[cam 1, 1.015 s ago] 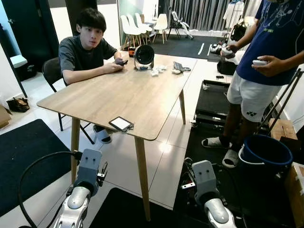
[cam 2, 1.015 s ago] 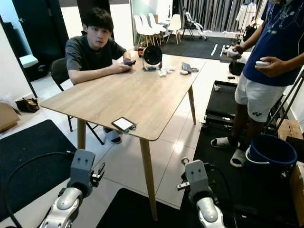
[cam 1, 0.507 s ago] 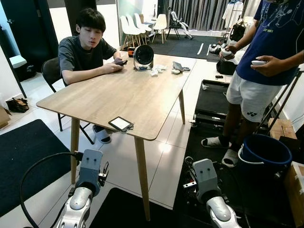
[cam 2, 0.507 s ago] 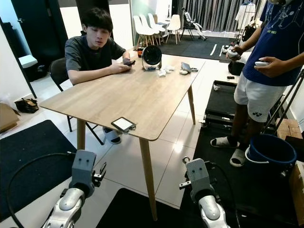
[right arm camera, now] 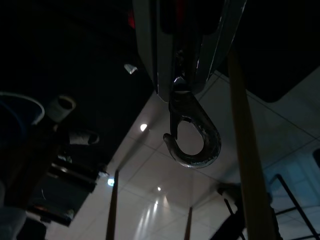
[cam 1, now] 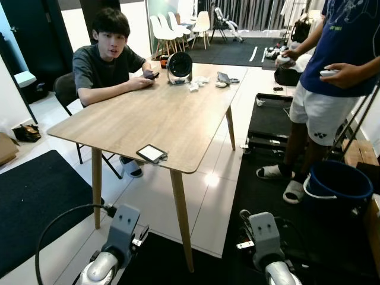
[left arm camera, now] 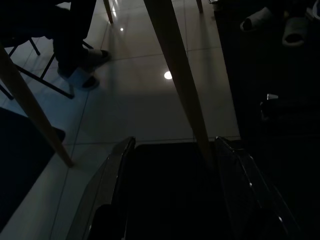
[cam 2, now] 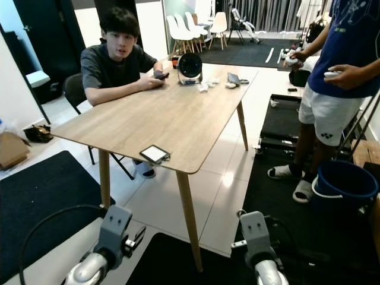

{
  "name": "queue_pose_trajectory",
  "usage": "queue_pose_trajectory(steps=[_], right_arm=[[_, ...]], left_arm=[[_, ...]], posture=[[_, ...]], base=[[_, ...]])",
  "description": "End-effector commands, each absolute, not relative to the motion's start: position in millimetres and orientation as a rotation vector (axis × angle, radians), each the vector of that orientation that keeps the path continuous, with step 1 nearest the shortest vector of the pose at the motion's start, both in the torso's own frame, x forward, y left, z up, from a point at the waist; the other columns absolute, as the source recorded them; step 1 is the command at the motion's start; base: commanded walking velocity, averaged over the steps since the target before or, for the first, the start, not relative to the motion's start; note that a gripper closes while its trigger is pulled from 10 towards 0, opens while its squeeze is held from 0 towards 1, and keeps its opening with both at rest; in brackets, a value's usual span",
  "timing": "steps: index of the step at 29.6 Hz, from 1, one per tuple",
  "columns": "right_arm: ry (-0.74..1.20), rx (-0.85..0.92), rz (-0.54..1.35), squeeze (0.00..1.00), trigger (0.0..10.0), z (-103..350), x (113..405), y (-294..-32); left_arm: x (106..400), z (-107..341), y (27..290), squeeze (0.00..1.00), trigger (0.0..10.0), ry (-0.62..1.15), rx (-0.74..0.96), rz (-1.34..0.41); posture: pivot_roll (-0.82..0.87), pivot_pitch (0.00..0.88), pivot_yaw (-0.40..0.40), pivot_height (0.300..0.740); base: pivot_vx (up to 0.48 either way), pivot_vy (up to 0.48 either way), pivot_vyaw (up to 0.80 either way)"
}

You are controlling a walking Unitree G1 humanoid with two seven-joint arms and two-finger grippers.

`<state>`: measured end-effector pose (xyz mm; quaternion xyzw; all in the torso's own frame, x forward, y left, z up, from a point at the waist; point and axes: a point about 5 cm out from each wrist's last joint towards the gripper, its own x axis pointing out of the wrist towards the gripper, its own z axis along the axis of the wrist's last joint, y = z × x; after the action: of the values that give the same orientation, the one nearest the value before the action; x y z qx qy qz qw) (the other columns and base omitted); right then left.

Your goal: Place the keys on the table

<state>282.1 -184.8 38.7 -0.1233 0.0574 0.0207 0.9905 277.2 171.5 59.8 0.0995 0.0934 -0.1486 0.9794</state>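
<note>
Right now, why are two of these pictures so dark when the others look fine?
Left and right eye views: bright and sharp, with lamp glare on the floor tiles beside the table. Left wrist view: dim, looking under the table in shade, fingers barely outlined. Right wrist view: darkest, a dark metal clasp against the greyish floor tiles.

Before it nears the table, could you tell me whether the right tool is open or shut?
Shut: the right tool pinches a metal key clip, which dangles from between its fingers.
</note>
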Motion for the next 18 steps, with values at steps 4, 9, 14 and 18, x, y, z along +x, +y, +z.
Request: queue_pose_trajectory(steps=[4,9,14,18], right_arm=[[0.096,-0.242,0.038,0.00,10.0,40,279,-184],[0.064,-0.249,0.065,0.00,10.0,46,283,-176],[0.039,-0.272,0.090,0.00,10.0,50,285,-169],[0.042,-0.273,0.094,0.00,10.0,49,285,-168]], left_arm=[[273,58,174,0.00,10.0,0.202,0.229,-0.309],[287,71,170,0.00,10.0,0.150,0.228,-0.302],[292,80,171,0.00,10.0,0.122,0.263,-0.329],[295,82,171,0.00,10.0,0.110,0.265,-0.315]], posture=[[-0.01,0.124,0.079,0.740],[0.00,0.113,0.078,0.740],[-0.01,0.107,0.078,0.740],[-0.01,0.103,0.071,0.740]], base=[[0.000,0.000,0.00],[0.000,0.000,0.00],[0.000,0.000,0.00],[0.000,0.000,0.00]])
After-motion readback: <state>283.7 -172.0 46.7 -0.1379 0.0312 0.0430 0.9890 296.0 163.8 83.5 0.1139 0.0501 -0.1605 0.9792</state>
